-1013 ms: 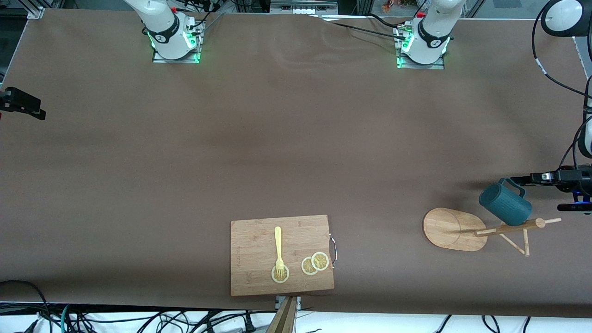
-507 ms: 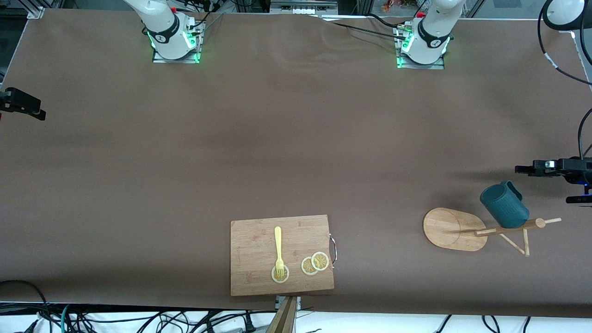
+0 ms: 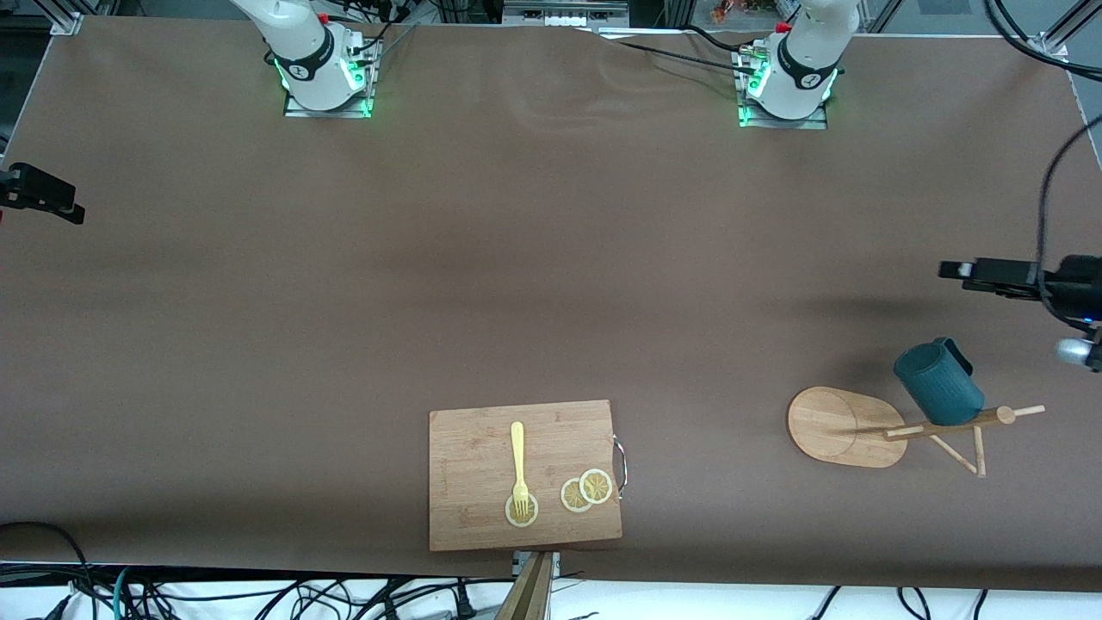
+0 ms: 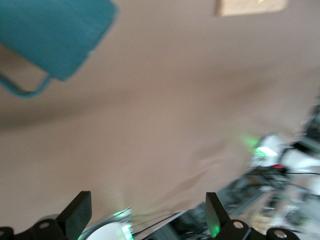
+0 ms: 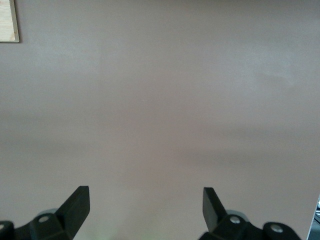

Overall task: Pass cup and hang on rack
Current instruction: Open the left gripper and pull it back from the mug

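Your rack (image 3: 848, 426) stands near the left arm's end of the table, and the cup (image 3: 938, 386) already hangs on one of its pegs, so the task looks all but finished. The left gripper (image 3: 956, 270) hovers over bare table beside the cup, jaws spread and empty. The right gripper (image 5: 145, 202) waits, jaws apart, gripping nothing.

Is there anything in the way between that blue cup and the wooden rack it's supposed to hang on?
Nothing visible stands between them: the cup already hangs on a peg of the rack. The left gripper is open, empty and apart from the cup, over bare table at the left arm's end.
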Controlling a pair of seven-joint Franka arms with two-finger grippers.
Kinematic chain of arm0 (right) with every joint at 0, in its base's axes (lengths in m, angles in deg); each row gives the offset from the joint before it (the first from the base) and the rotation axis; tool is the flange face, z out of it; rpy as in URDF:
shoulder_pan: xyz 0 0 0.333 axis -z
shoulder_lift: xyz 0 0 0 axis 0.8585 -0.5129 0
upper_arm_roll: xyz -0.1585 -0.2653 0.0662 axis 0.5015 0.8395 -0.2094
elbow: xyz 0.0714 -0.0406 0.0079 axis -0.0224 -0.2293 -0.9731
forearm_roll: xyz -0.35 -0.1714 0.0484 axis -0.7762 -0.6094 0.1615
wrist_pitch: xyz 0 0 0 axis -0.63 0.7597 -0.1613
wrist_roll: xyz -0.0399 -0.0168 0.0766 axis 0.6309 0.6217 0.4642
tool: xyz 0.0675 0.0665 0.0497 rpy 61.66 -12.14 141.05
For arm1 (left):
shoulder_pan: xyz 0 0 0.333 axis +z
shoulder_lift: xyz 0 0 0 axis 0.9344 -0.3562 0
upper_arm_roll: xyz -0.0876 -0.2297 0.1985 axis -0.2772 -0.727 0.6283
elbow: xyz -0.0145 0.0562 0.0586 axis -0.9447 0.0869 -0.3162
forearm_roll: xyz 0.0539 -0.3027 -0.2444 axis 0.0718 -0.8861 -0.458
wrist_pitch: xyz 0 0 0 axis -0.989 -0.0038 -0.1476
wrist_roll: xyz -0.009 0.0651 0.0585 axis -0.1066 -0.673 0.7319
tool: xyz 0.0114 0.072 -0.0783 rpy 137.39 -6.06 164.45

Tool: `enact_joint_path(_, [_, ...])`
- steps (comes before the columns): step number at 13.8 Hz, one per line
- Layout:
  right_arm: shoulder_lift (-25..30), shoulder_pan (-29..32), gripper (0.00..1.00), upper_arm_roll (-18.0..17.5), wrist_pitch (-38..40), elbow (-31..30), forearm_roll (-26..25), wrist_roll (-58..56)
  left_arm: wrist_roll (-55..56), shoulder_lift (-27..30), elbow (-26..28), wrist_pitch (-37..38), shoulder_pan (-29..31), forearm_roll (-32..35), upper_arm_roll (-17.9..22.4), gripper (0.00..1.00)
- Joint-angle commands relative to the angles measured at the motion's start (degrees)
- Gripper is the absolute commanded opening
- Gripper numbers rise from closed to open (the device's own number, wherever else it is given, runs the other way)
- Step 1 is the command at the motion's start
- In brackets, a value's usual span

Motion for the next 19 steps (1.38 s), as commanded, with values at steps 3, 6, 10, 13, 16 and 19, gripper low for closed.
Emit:
enact_joint_path(3, [0.17,0.63,1.0,-0.35,-0.06,0.0,0.16,-0.22,3.76,5.27,1.21,-0.28,-14.01,17.17,1.39,1.0])
enact_joint_path(6, [0.17,0.63,1.0,-0.35,-0.06,0.08,0.16,-0.31,4.12,6.86,0.51,-0.37,-19.23,23.63,1.92,1.0])
enact_joint_path(10, [0.17,0.63,1.0,0.09,-0.06,0.08,0.25,-0.31,3.15,9.3,4.07,-12.18,-21.42,21.71,8.32,1.0])
enact_joint_path(13, [0.17,0.63,1.0,0.17,-0.06,0.08,0.25,-0.31,4.99,21.58,20.66,-27.22,-21.86,18.12,11.66,1.0])
enact_joint_path(16, [0.17,0.63,1.0,0.44,-0.06,0.08,0.43,-0.31,7.71,31.62,34.4,-36.37,-28.7,10.19,21.31,1.0])
enact_joint_path(19, [0.17,1.25,1.0,0.44,0.03,0.08,1.48,-0.31,7.37,32.53,35.75,-35.88,-28.2,11.24,21.61,1.0])
